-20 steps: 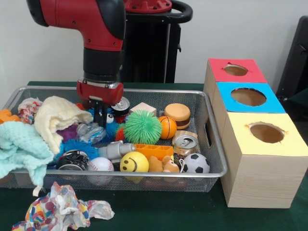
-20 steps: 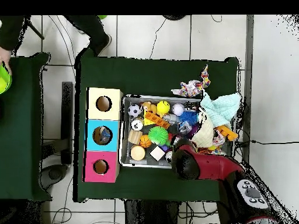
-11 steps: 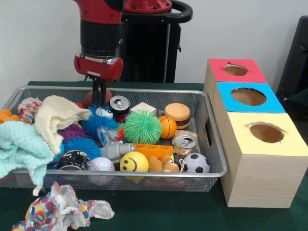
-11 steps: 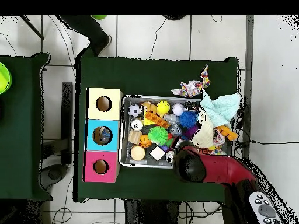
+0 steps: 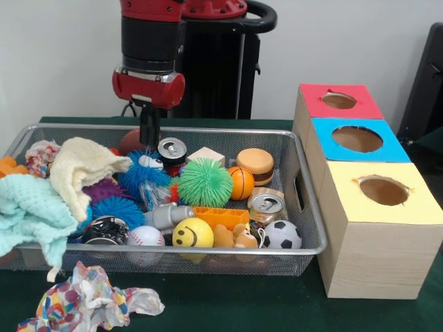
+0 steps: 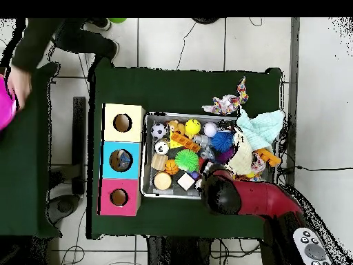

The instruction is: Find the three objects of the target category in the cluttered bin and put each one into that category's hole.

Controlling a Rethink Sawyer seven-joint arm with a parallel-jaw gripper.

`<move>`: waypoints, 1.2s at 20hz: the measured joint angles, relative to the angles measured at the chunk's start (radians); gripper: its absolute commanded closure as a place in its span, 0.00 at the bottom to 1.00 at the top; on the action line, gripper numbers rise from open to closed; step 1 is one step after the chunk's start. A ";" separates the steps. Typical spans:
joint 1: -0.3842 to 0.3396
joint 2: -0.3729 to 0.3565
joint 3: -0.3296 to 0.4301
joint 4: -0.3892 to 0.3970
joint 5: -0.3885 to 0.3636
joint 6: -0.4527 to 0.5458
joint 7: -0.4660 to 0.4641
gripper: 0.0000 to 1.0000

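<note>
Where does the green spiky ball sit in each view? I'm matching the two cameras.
Front view: green spiky ball mid-bin, left of the small basketball.
Overhead view: green spiky ball in the bin's left-centre, with the basketball on its left.
Shared landmark: the blue-topped box.

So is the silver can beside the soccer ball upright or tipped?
Upright: the silver can shows its pull-tab top facing up, just behind the soccer ball.
</note>
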 measured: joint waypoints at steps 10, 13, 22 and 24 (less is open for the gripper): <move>-0.001 0.061 0.002 0.000 -0.001 -0.006 0.000 0.00; -0.003 0.071 0.006 0.000 -0.001 -0.006 0.000 0.00; -0.050 0.091 0.074 -0.002 -0.001 -0.006 0.000 0.00; -0.079 0.098 0.107 -0.005 -0.010 -0.006 0.000 0.00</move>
